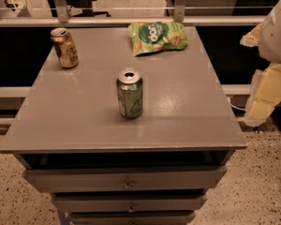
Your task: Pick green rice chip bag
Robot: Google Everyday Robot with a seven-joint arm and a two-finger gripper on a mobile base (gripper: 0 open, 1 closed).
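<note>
The green rice chip bag (157, 36) lies flat at the far edge of the grey cabinet top (187, 102), right of centre. It is light green with a darker round logo and pictured tan chips. My gripper (262, 104) hangs off the right side of the cabinet, beyond its right edge, well apart from the bag and nearer to me than it. The white arm segment (276, 29) rises above it at the frame's right edge.
A green soda can (129, 93) stands upright in the middle of the top. A tan can (64, 48) stands at the far left. The cabinet has drawers (126, 179) in front, the top one slightly open. A railing (131, 20) runs behind.
</note>
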